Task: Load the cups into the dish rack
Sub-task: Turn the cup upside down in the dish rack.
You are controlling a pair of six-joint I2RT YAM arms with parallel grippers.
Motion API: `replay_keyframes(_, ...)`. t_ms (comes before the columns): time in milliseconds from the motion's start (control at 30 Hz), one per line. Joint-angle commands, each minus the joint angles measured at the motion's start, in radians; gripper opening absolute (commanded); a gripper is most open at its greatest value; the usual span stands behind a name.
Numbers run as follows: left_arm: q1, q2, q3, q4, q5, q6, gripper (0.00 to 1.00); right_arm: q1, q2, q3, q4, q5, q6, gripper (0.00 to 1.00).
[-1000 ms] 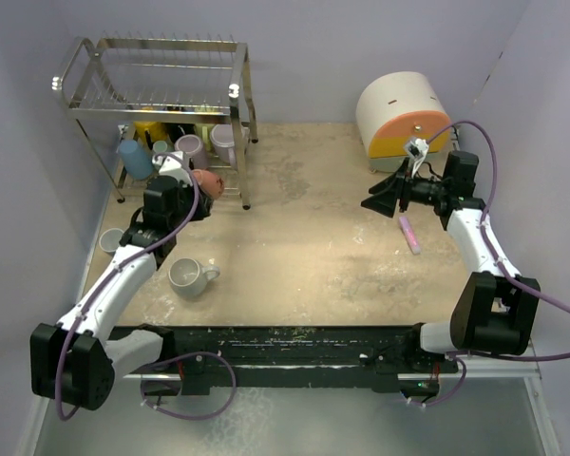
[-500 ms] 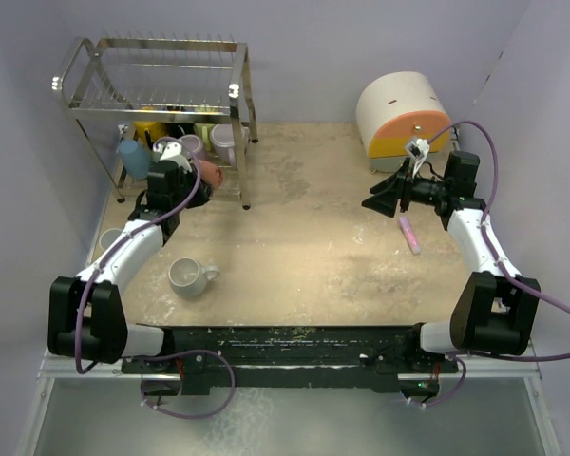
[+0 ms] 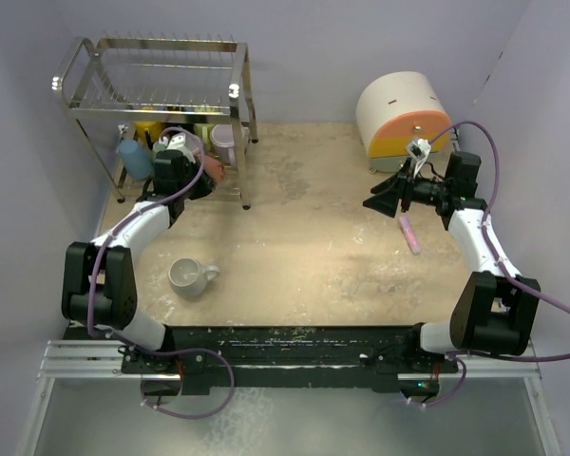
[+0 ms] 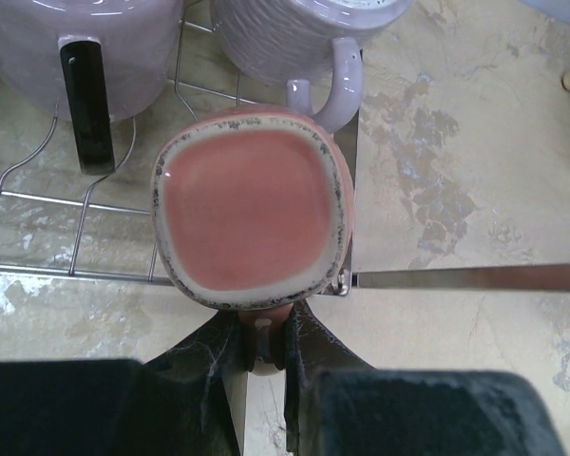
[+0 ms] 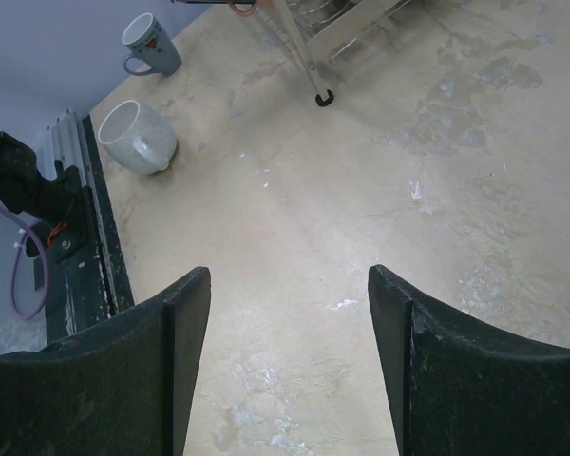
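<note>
- Pale lilac walls [image 3: 361, 38] close in the table [image 3: 313, 256] on the left, back and right. Its top is beige and stone-like, mottled with pale scuffs and darker stains.
- The dish rack [image 3: 161, 44] stands in the far left corner, against the walls. On its lower tier a blue cup [image 3: 133, 158] sits at the left end and a yellow cup [image 3: 150, 124] behind it.
- On the bare tabletop on the near side of the rack, a white mug [image 3: 190, 276] stands upright. The right wrist view shows a grey-teal cup [image 5: 152, 43] beyond it, nearer the left wall.
- At the rack's front right corner, the left gripper [image 4: 266, 353] has its fingers pinched on the handle of the salmon cup [image 4: 252, 209].
- That cup's base faces the wrist camera, over the corner of the lower wire shelf. Whether it rests on the wire I cannot tell.
- Two lavender mugs [image 4: 294, 33] stand just behind it on the shelf.
- Well right of the rack, the right gripper [image 5: 290, 361] hangs over bare tabletop with its fingers spread wide.
- Farther right of the rack, a pink stick [image 3: 410, 234] lies flat on the table.
- A cream-and-orange box [image 3: 404, 114] sits at the back, level with the rack.
</note>
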Motion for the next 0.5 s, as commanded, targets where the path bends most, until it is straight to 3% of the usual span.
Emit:
replay_keyframes(0, 0.007, 0.035, 0.089, 0.106, 0.029, -0.012, 0.0, -0.009, -0.032, 0.039, 0.0, -0.009, -0.022, 0.69)
replay_keyframes(467, 0.007, 0.206, 0.222, 0.05, 0.008, 0.023, 0.0, -0.016, -0.031, 0.04, -0.004, -0.015, -0.023, 0.69)
